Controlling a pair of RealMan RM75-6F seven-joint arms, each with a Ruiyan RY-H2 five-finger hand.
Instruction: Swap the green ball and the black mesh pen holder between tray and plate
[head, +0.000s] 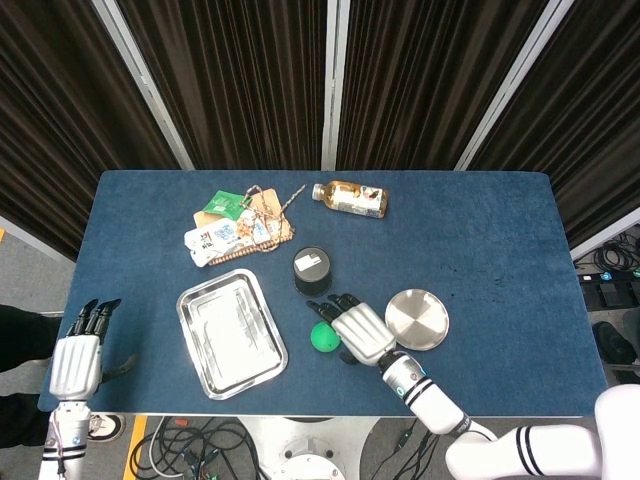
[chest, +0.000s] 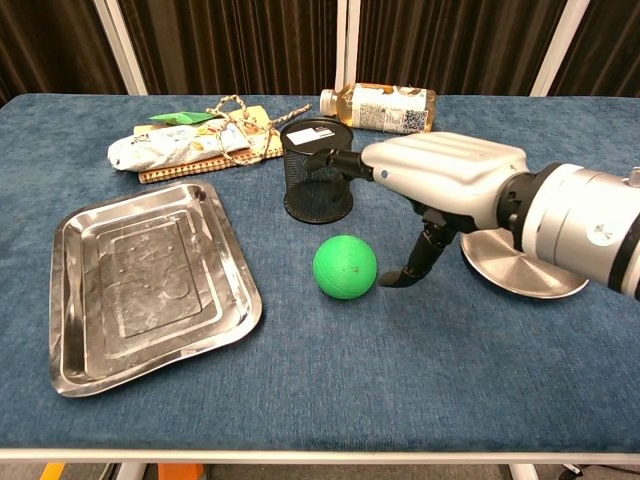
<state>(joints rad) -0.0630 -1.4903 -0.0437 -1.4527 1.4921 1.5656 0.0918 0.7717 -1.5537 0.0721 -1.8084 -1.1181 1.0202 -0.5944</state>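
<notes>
So nothing placed yet: green ball (chest: 345, 266) and pen holder (chest: 317, 170) sit on cloth, tray (chest: 85, 325) and plate (chest: 520, 275) empty; my right hand (chest: 440, 180) hovers released, fingers spread beside ball.

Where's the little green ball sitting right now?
The green ball lies on the blue table, between the steel tray and round plate, just in front of the mesh pen holder, beside the right hand.
</notes>
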